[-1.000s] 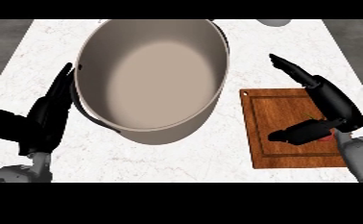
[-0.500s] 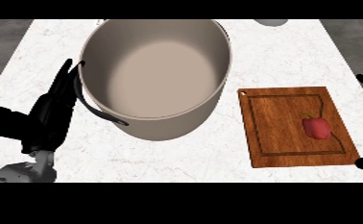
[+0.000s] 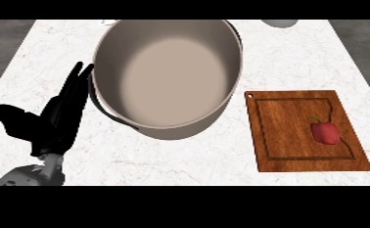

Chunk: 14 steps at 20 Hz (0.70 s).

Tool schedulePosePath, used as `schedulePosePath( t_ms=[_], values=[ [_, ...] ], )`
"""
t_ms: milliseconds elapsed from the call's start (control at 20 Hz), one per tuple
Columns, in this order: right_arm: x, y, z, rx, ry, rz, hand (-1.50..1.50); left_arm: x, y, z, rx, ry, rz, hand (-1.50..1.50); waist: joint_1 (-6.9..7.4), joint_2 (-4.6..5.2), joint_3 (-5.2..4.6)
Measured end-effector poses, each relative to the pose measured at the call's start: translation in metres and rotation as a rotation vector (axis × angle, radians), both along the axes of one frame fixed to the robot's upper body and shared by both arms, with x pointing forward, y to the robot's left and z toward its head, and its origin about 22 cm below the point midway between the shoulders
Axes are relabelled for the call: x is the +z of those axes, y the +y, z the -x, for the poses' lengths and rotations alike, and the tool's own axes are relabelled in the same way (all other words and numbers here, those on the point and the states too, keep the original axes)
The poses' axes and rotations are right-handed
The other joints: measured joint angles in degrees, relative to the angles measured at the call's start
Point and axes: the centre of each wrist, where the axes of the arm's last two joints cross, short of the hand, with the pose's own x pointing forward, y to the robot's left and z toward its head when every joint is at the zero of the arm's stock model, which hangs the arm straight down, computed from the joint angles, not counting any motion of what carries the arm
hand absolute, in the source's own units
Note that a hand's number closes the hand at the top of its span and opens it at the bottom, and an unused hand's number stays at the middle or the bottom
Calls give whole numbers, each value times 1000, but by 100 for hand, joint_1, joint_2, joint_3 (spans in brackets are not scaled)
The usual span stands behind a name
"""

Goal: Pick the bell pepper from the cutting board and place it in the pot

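A red bell pepper (image 3: 325, 132) lies on the right part of the wooden cutting board (image 3: 289, 146) at the right of the counter. A large grey pot (image 3: 170, 78) stands left of the board, empty inside, with a dark handle on its left wall. My left hand (image 3: 57, 112) rests at the left edge beside the pot, fingers straight and pointing up. My right hand does not show in the head view.
The white marble counter (image 3: 289, 60) spans the view. A grey round object (image 3: 280, 23) peeks in at the top right edge. A small pale thing (image 3: 108, 22) shows at the top left by the pot's rim.
My right hand, which hovered over the cutting board a second ago, has left the view, uncovering the bell pepper on the board. The left hand has moved a little to the right, and the pot has shifted right with it.
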Motion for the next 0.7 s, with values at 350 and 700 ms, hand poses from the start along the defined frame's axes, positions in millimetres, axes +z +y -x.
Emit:
schedulePosePath(
  t_ms=[350,700],
  values=[
    [12,33,7,-135,108,148,-150,1,-7,0,-35,8,-15,0,129,25,1],
    [-1,45,2,-229,183,218,-150,3,-12,-9,-49,-3,-18,0,207,38,11]
  ],
)
